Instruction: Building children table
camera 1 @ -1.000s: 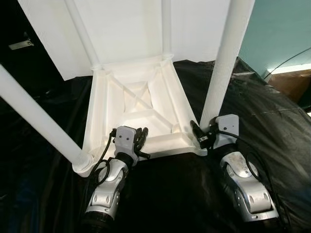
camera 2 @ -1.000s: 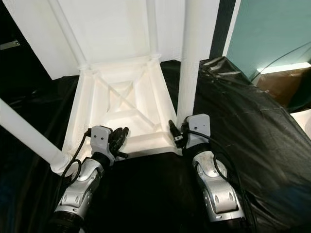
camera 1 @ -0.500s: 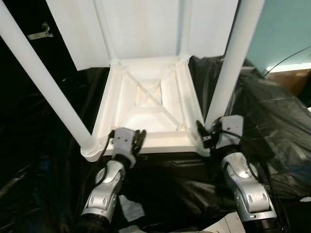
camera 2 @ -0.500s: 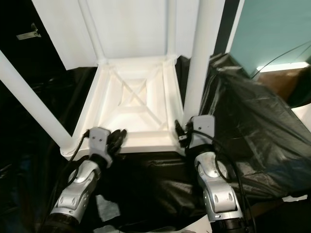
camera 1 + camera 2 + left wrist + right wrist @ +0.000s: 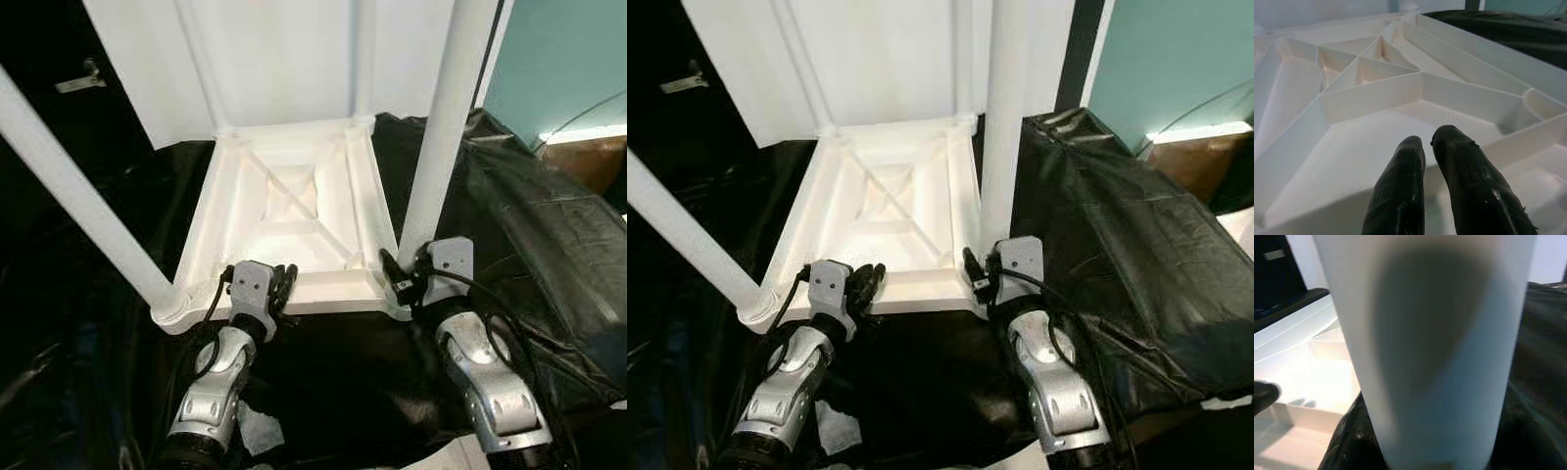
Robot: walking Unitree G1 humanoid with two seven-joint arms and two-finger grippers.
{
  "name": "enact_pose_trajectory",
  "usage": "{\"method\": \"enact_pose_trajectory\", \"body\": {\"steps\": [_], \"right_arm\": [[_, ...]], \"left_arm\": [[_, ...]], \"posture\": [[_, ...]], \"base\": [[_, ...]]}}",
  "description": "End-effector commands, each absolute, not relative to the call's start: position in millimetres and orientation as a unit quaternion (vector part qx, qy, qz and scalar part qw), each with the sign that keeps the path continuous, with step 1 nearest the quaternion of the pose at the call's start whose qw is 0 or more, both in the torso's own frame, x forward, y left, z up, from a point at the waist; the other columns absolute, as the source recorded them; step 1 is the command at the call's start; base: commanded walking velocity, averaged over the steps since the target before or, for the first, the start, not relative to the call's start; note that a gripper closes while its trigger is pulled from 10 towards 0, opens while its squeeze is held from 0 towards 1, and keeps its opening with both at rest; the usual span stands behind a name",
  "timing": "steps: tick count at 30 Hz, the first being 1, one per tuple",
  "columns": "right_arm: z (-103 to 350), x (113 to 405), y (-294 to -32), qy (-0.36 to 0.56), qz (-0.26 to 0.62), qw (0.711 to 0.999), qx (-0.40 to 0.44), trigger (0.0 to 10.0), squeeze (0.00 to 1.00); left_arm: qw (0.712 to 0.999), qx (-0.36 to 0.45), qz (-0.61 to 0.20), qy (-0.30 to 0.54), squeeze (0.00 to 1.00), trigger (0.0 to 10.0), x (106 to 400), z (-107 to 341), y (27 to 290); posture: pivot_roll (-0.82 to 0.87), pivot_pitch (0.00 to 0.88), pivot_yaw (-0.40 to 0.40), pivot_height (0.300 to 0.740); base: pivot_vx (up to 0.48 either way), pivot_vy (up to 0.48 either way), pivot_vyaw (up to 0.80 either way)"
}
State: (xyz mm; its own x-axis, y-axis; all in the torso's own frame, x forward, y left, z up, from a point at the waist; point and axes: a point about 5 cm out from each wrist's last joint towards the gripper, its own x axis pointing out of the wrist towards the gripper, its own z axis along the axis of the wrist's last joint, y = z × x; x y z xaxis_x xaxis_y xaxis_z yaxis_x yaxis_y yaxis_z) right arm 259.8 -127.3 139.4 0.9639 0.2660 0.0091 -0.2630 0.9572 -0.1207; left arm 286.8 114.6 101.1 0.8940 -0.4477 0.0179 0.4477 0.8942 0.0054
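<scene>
child's table: white plastic, upside down on a black plastic sheet, ribbed underside facing up at frame centre; its far legs are cut off by the top edge of the head views. 4 legs fitted; the tops of the near 2 run out of frame.
right leg: rises toward 12 o'clock from the near right corner; in the right wrist view it stands so close that its base joint is hard to make out.
left leg: slants toward 10 o'clock from the near left corner.
right gripper: at 5 o'clock, forearm angled up, fingers at the right leg's base; whether they clamp it cannot be told.
left gripper: at 7 o'clock, forearm raised, fingers nearly together, held just above the table's near rim.
teal wall: at 2 o'clock.
</scene>
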Motion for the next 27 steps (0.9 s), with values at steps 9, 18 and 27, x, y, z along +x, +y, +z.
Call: {"method": "enact_pose_trajectory", "body": {"steps": [9, 18, 27], "right_arm": [[99.3, 222.6, -163.0, 0.140, 0.128, 0.979, -0.072, 10.0, 0.00], [96.0, 197.2, -177.8, 0.179, 0.158, 0.967, -0.085, 10.0, 0.00], [90.3, 184.2, -214.5, 0.224, 0.125, 0.960, -0.115, 10.0, 0.00]], "left_arm": [[0.972, 0.010, -0.234, -0.007, 0.00, 10.0, 287.3, 98.1, 117.5], [0.970, 0.008, -0.242, -0.010, 0.00, 10.0, 291.5, 99.4, 113.1], [0.970, 0.009, -0.243, -0.012, 0.00, 10.0, 291.5, 99.1, 113.0]], "posture": [[-0.13, 0.034, 0.093, 0.740], [-0.17, 0.031, 0.100, 0.740], [-0.17, 0.034, 0.101, 0.740]], "base": [[0.000, 0.000, 0.00], [0.000, 0.000, 0.00], [0.000, 0.000, 0.00]]}}
